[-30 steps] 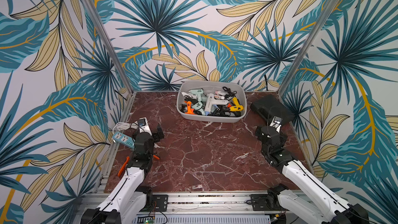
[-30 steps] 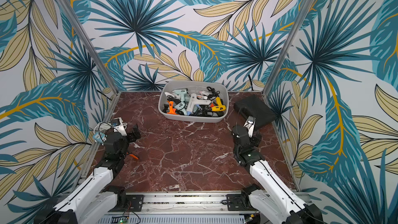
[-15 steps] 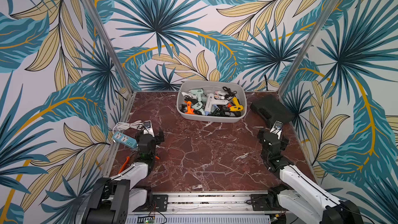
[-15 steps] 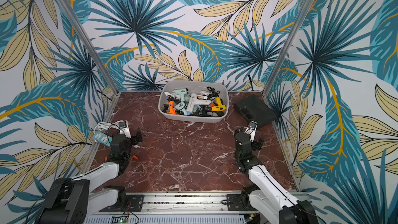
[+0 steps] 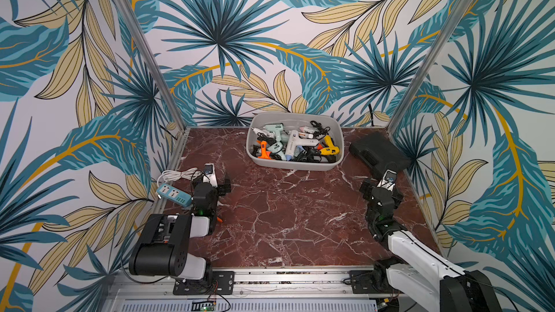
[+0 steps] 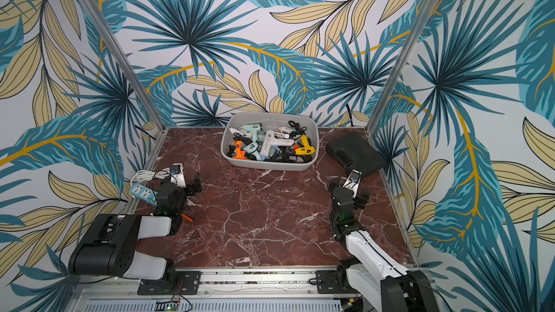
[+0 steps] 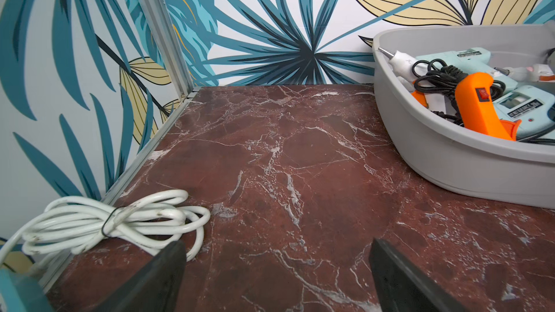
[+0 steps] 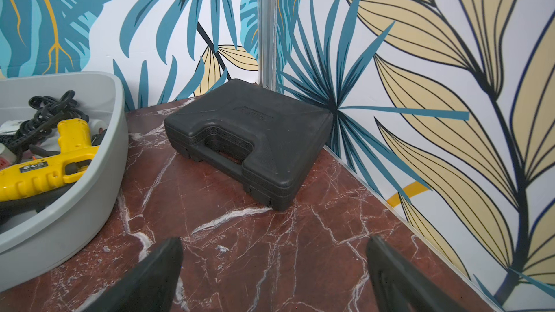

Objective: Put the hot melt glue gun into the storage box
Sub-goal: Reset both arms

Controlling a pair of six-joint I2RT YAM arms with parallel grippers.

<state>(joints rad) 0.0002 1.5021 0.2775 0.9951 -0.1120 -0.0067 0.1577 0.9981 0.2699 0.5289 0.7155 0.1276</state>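
The storage box (image 5: pixel 294 165) (image 6: pixel 267 165), a light grey tub, stands at the back middle of the marble table. Several hot melt glue guns lie in it with black cords, among them a yellow one (image 5: pixel 329 145) (image 8: pixel 39 169), an orange one (image 7: pixel 480 106) and a white one (image 5: pixel 292 145). Every glue gun I see is inside the box (image 7: pixel 450 163) (image 8: pixel 75 205). My left gripper (image 5: pixel 211 183) (image 6: pixel 181 181) (image 7: pixel 277 253) hangs open and empty over the front left of the table. My right gripper (image 5: pixel 381 190) (image 6: pixel 348 189) (image 8: pixel 274 250) is open and empty at the front right.
A black carry case (image 5: pixel 378 151) (image 8: pixel 252 133) lies in the back right corner, close to the right gripper. A blue power strip (image 5: pixel 174 195) and a coiled white cable (image 5: pixel 177 174) (image 7: pixel 120 220) sit at the left edge. A small orange tip (image 5: pixel 219 219) peeks from under the left arm.
Both grippers have sunk a little, the left arm's elbow now raised high at the front left. Both grippers stayed open and empty.
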